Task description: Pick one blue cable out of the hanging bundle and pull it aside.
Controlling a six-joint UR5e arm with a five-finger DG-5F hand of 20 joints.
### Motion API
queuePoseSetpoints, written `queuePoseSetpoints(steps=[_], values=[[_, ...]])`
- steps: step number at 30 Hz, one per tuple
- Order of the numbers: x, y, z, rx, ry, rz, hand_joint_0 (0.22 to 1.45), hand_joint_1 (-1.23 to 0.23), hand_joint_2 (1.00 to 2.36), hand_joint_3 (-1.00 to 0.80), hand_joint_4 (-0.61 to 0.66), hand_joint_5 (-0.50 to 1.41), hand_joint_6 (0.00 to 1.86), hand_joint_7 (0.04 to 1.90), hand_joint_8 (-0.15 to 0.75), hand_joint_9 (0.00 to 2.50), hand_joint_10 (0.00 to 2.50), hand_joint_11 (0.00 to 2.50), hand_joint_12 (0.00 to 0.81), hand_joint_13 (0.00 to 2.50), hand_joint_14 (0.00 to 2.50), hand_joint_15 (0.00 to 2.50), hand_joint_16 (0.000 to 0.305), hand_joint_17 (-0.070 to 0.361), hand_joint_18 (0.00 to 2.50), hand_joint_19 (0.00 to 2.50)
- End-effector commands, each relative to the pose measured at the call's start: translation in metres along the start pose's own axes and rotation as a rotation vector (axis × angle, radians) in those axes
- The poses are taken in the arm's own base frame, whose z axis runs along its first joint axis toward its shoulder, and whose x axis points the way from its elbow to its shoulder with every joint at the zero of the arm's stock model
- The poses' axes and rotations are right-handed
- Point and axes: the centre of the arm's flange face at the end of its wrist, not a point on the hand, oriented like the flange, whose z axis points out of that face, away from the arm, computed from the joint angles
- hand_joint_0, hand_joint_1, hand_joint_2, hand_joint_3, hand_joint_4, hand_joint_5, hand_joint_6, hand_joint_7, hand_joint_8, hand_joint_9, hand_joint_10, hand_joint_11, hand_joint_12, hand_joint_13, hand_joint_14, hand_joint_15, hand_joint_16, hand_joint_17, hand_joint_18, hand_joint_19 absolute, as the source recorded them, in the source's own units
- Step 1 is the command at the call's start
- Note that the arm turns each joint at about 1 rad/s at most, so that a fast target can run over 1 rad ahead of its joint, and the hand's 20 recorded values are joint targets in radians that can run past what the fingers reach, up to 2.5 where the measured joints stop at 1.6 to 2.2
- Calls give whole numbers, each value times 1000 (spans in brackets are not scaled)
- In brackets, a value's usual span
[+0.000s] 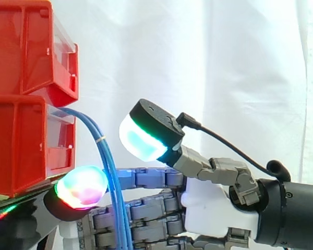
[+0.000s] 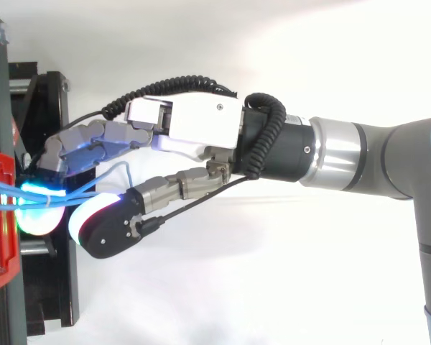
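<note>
Side view: blue cables cross straight-fingered robot hand.

Red bins on a black stand before a white curtain; blue cables, one banded white; the hand white and grey, its pads glowing cyan, green and red.

Setting reads as a robotics lab test cell: white curtain as backdrop, stacked red bins on a black stand, industrial arm carrying a multi-fingered robot hand with glowing pads.
</note>
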Motion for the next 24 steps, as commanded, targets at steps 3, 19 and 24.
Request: queuePoseSetpoints(steps=[3,19,24], values=[[3,1,-2,12,11,-13,534,-545,1002,-476,268,-105,503,917,220,664,4,116,222,440,7,169,37,82,322,341],[-3,14,1,-6,4,-9,548,-558,1004,-456,251,-90,503,1004,220,674,4,127,217,450,7,175,36,81,326,350],[-11,26,1,-10,-4,-13,549,-558,1003,-458,250,-89,503,1018,219,678,5,134,217,455,7,174,36,81,327,350]])
